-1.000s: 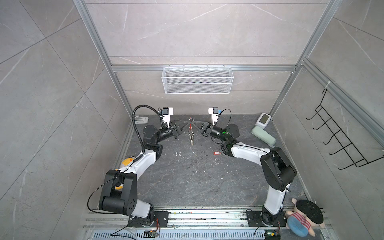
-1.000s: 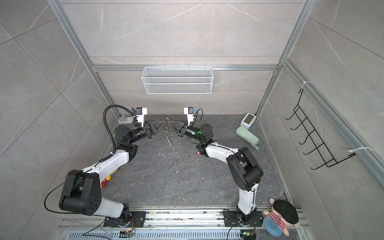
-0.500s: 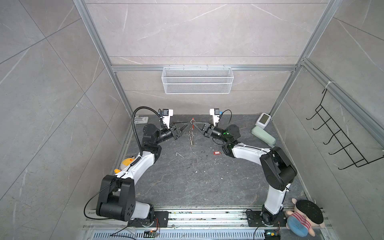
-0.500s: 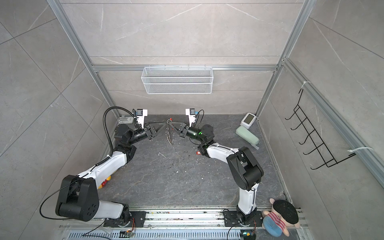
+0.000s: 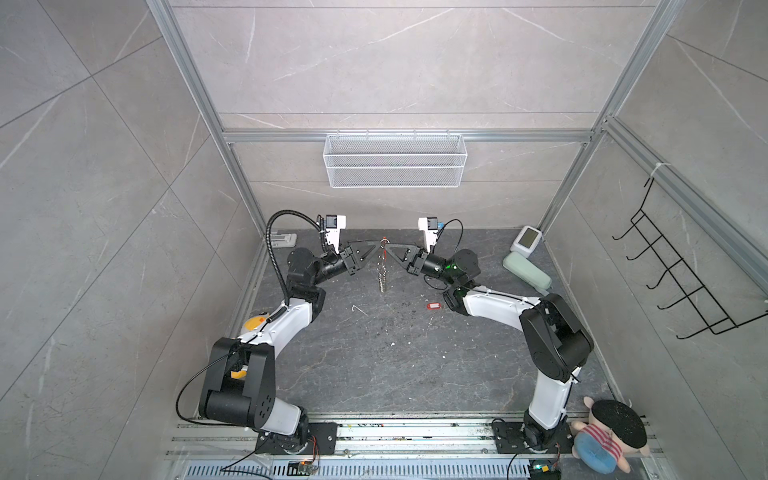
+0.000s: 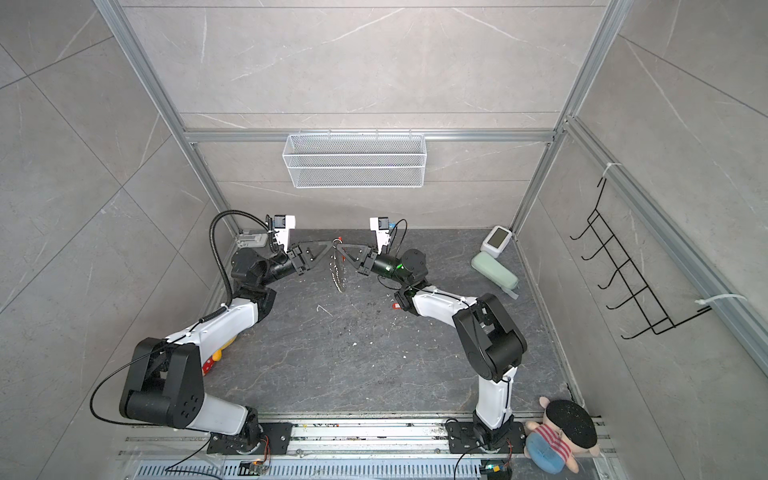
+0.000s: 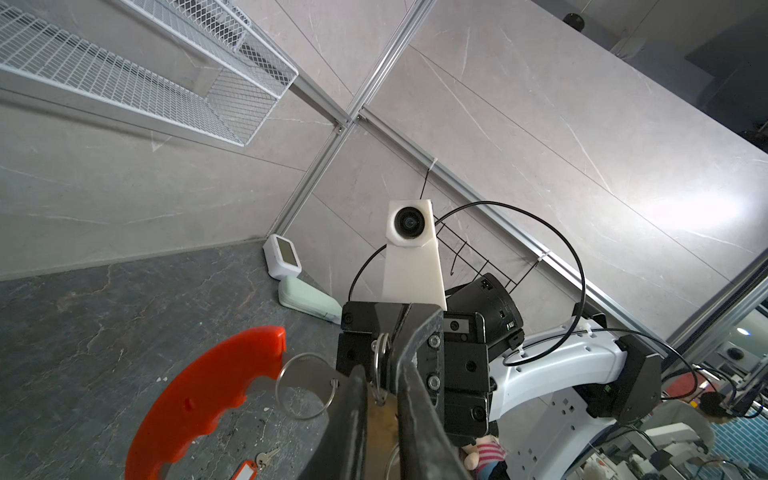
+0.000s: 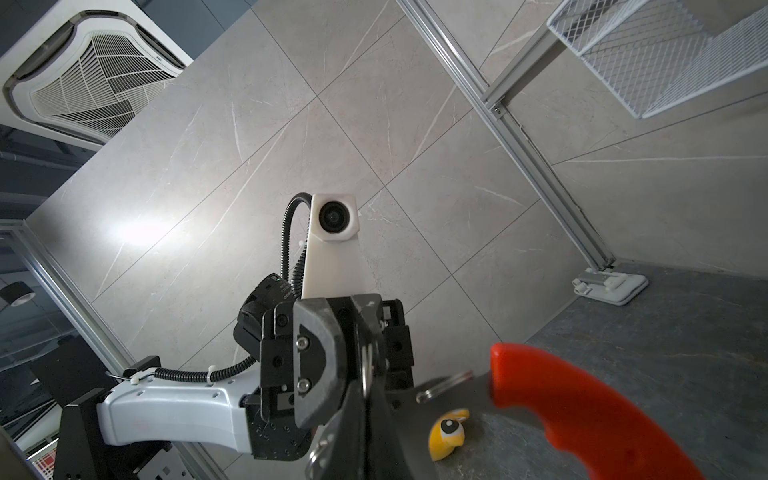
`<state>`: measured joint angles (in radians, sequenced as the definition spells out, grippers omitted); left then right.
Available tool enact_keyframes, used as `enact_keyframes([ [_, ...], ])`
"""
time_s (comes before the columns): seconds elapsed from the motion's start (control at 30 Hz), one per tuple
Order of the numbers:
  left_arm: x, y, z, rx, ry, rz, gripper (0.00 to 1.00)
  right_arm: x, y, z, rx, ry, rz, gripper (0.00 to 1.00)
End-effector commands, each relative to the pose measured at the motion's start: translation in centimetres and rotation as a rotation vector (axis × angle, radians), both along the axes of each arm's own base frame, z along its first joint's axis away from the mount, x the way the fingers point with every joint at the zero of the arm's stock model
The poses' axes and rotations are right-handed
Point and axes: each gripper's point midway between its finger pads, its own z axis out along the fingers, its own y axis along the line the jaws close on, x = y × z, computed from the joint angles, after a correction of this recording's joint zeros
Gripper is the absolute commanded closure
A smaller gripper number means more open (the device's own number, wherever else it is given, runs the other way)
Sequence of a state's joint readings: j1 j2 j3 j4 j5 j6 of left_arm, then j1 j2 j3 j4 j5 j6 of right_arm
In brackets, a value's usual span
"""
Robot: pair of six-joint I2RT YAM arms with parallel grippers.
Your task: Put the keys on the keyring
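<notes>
1. Where left gripper meets right gripper in both top views, keyring dangles between them, silver loops; red-tagged keys lie apart on table.
2. Left wrist: jaws barely apart, hold unclear.
3. Right wrist: jaws clamped tight on keyring.

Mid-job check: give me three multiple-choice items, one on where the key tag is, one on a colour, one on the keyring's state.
1. Where is the red key tag?
A) on the table by the right arm
B) in the wire basket
C) on the wall hooks

2. Colour of the curved strip on the keyring?
A) green
B) red
C) blue

3. The keyring is:
A) flat on the table
B) raised, hanging where left claw and right claw meet
C) in the basket

Answers: 1A, it lies loose on the table; 2B, both wrist views show red; 3B, it dangles below the claw tips.
</notes>
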<state>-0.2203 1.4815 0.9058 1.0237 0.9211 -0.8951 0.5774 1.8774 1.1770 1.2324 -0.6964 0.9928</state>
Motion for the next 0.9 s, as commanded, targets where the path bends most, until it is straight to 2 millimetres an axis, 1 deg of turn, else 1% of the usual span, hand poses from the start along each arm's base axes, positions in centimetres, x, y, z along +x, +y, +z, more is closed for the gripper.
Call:
enact_keyframes([
  [0.0, -0.6, -0.4, 1.9, -0.020, -0.073, -0.041, 0.82, -1.0, -0.1, 3.3, 0.070, -0.086, 0.016, 1.00],
  [0.27, -0.4, -0.6, 1.7, -0.024, -0.058, -0.053, 0.84, -1.3, 0.3, 3.8, 0.074, -0.093, 0.029, 1.00],
  [0.77, -0.4, -0.8, 2.3, -0.034, -0.060, -0.063, 0.84, -1.7, 1.4, 3.1, 0.048, -0.086, 0.053, 1.00],
  [0.87, -0.4, -0.7, 2.4, -0.034, -0.064, -0.062, 0.85, -1.8, 1.6, 3.0, 0.038, -0.087, 0.057, 1.00],
])
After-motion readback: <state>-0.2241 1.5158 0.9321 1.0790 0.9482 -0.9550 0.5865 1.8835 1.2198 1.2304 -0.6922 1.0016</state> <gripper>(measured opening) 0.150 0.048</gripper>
